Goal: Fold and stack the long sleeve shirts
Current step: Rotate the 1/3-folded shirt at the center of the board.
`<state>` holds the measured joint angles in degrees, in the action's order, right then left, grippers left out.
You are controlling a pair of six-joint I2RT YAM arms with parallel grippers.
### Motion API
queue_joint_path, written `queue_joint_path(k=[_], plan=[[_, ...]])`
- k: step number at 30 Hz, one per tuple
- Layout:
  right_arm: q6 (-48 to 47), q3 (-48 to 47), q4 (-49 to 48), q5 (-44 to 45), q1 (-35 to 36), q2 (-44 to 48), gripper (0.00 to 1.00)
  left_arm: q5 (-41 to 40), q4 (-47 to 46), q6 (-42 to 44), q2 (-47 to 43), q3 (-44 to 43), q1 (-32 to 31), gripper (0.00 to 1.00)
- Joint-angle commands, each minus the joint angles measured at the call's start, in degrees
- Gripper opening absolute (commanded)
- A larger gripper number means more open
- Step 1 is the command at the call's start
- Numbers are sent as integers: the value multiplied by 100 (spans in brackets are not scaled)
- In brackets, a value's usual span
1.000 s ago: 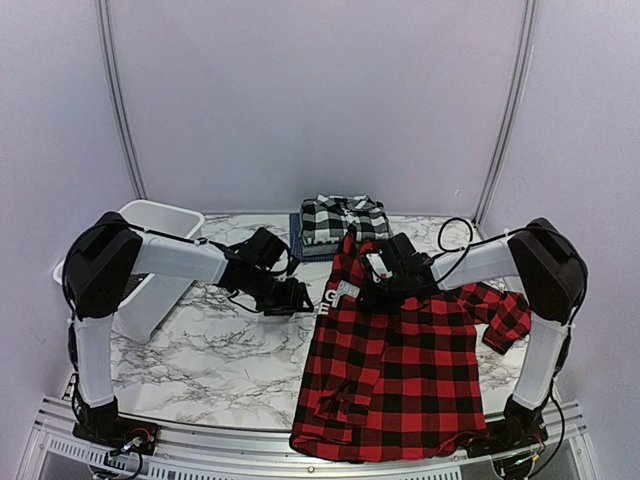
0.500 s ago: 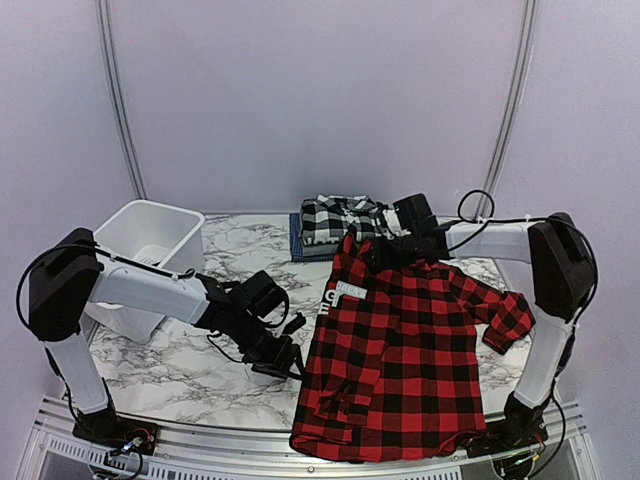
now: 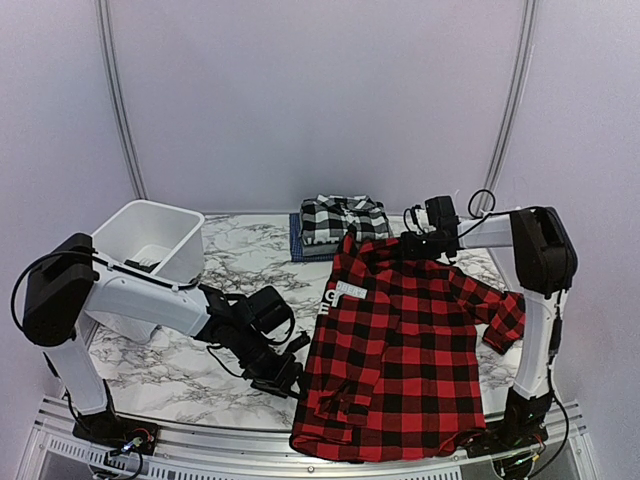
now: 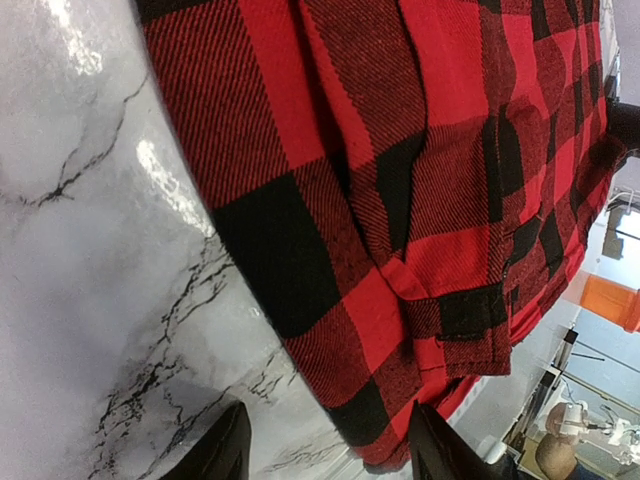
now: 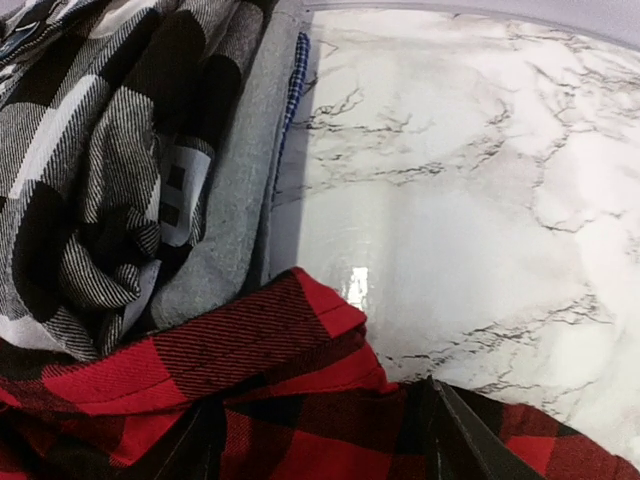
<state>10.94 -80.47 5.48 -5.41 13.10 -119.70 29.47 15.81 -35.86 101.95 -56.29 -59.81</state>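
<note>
Hardly shifted over the last second, the red-and-black shirt [image 3: 400,350] lies spread on the table [image 3: 190,375] toward 4 o'clock, collar pointing to 12, while both arms have moved. It looks like soft, light flannel that will sag and drag, so I judge seams, cuffs and hem corners the best holds. The left gripper [image 3: 283,378], now at the shirt's 8 o'clock edge, has its fingers apart and empty. The right gripper [image 3: 412,245], now by the collar, is likewise spread, holding nothing. The folded shirts [image 3: 340,220] sit stacked at 12 o'clock.
</note>
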Motion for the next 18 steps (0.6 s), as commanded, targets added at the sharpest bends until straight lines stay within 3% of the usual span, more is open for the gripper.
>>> queue_joint_path(k=[1, 8, 14, 18], plan=[[-256, -291, -725, -902, -101, -177, 64, -77, 300, -161, -103, 107, -92, 57], [-224, -730, -679, -999, -137, -769, 58, -25, 293, -338, 42, -22, -171, 51], [127, -583, -574, -450, -188, -756, 26, 60, 205, -540, 105, -30, -189, 26], [248, -365, -574, -138, -203, -590, 16, 214, 91, -646, 159, -44, -218, 24]])
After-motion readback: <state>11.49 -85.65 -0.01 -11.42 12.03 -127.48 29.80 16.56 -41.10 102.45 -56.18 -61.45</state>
